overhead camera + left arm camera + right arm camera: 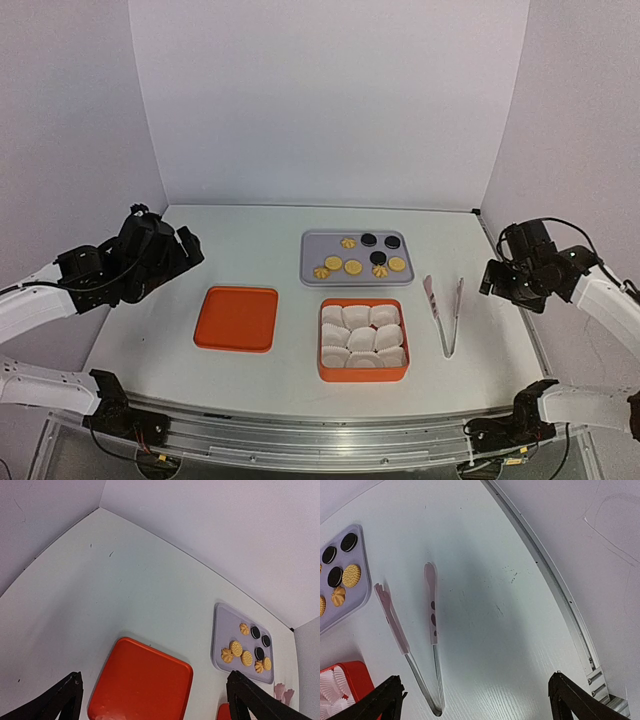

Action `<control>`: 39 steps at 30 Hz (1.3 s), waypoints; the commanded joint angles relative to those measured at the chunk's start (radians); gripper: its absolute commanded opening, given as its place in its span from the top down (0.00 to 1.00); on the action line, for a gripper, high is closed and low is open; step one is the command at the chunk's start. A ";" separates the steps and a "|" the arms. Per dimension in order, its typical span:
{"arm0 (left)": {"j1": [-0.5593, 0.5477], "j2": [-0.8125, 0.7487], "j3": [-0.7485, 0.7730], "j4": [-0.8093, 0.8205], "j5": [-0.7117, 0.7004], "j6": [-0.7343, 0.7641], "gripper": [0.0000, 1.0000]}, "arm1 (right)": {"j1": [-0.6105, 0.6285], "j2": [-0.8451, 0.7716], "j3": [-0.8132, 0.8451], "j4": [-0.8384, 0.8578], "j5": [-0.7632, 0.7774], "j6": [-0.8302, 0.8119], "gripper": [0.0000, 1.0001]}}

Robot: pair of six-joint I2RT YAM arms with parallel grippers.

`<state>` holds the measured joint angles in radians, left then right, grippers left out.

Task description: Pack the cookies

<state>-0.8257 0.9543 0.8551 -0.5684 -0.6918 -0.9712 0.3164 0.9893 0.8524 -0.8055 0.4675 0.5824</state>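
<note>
1. Left gripper hangs above the left part of the desk. Its wrist camera shows the two black fingers spread wide apart, clamped on nothing.
2. The right gripper hangs over the desk's right side. Its fingers also stand wide apart and hold nothing.
3. All nine cookies lie on a grey tray. The tray is ahead and to the right of the left gripper, and ahead and to the left of the right gripper, well apart from both.
4. The three black round cookies sit on the half of the tray nearer the right gripper. The six golden-yellow ones spread over the rest, most of them on the half nearer the left gripper.
5. An orange lid lies flat on the desk just ahead of and below the left gripper. In the wrist view it shows between the two fingers.
6. An orange box lies to the left of the right gripper, just beside the tray. It holds white pleated paper cups packed side by side.
7. Tongs lie on the desk near the right gripper, between it and the box. Their arms are joined at one end and splayed apart at the other, which lies beside the tray.
</note>
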 commanded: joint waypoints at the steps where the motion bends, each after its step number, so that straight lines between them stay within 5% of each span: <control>1: -0.001 0.016 0.017 0.049 -0.005 0.042 0.00 | -0.002 -0.039 0.014 0.009 0.023 0.069 0.02; 14: -0.001 0.087 -0.017 0.229 0.085 0.140 0.00 | -0.002 -0.011 0.036 0.002 -0.150 -0.001 0.02; 22: -0.001 0.191 -0.009 0.266 0.144 0.156 0.00 | 0.015 0.246 0.117 -0.035 -0.258 -0.049 0.02; 39: -0.001 0.192 -0.040 0.308 0.226 0.169 0.00 | 0.039 0.530 0.155 0.070 -0.145 0.073 0.12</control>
<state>-0.8257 1.1606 0.8250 -0.3022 -0.4893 -0.8161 0.3782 1.4485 0.9601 -0.7665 0.3098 0.6183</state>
